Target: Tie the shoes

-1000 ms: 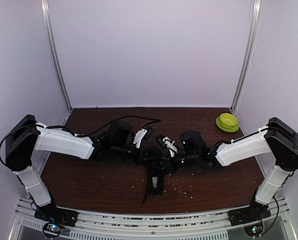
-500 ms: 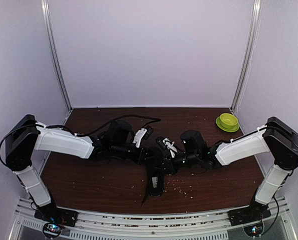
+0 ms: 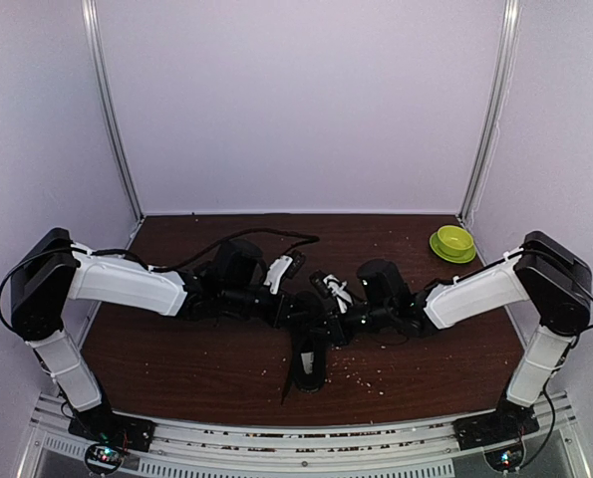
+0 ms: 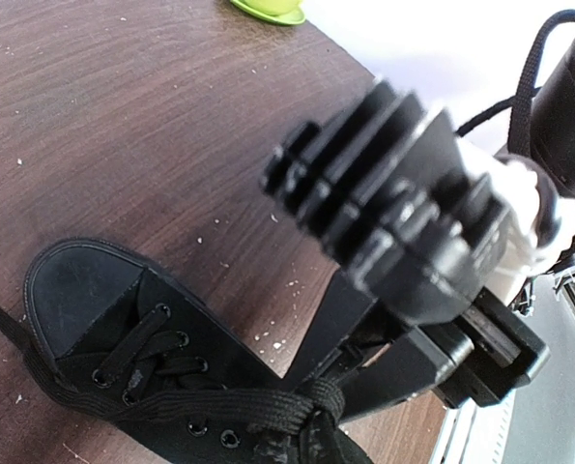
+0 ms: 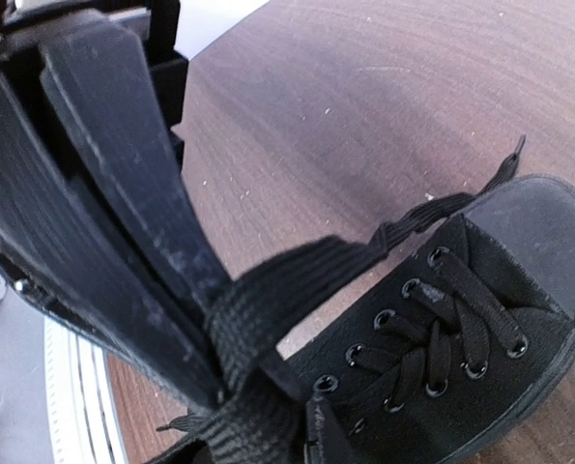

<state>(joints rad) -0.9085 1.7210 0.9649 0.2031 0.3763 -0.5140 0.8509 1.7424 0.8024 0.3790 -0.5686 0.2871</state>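
The black sneaker (image 3: pixel 308 360) lies at the table's front centre, toe away from the near edge. My left gripper (image 3: pixel 294 307) and right gripper (image 3: pixel 336 321) meet nose to nose just above its tongue end. In the left wrist view the shoe (image 4: pixel 123 358) fills the lower left and a flat black lace (image 4: pixel 239 404) runs taut across it to a wrap beside the other gripper's fingers (image 4: pixel 355 338). In the right wrist view the shoe (image 5: pixel 461 367) lies at lower right, and the lace (image 5: pixel 297 280) loops tightly around dark fingers (image 5: pixel 142 242). Both grippers look shut on lace.
A green bowl (image 3: pixel 453 242) stands at the back right and shows at the top of the left wrist view (image 4: pixel 268 8). A black cable (image 3: pixel 246 239) arcs over the table behind the left arm. Pale crumbs (image 3: pixel 361 376) are scattered right of the shoe.
The right arm's elbow and forearm have swung slightly inward to the left. The grippers and the shoe have stayed nearly where they were.
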